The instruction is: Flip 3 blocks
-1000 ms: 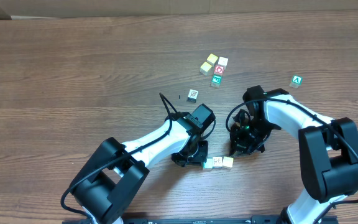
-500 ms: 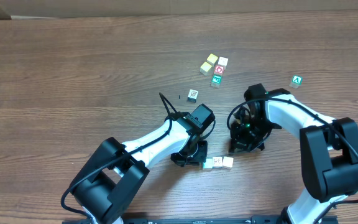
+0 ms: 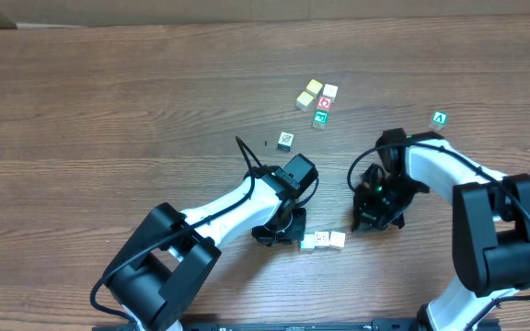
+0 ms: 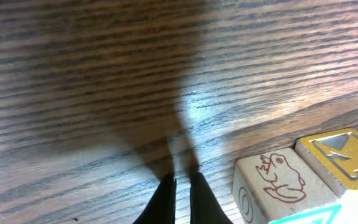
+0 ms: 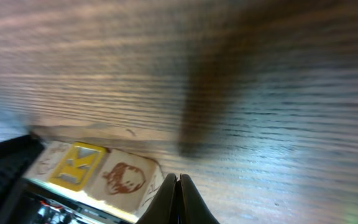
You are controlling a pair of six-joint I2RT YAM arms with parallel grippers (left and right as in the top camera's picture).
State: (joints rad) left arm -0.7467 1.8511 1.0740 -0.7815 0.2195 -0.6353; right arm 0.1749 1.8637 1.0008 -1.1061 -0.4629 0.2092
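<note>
Blocks (image 3: 324, 241) sit in a short row of three small wooden cubes near the front edge of the wooden counter (image 3: 109, 110), side by side and touching. The left wrist view shows one cube with a red frog print (image 4: 278, 180) and, next to it, one with a yellow raised letter face (image 4: 340, 152). The left end effector (image 3: 283, 232) rests low just to the left of the row, its two dark fingertips (image 4: 166, 199) pressed nearly together with nothing between them. The right end effector (image 3: 375, 216) hangs to the right of the row, a little apart from it, fingertips (image 5: 180, 199) pressed together and empty. Farther back on the counter lies a cluster of cubes (image 3: 317, 101), two with yellow tops, one white, one with a red print and one with a green print. A single patterned cube (image 3: 285, 141) sits alone between that cluster and the left arm. A green "A" cube (image 3: 440, 119) lies well off to the right.
</note>
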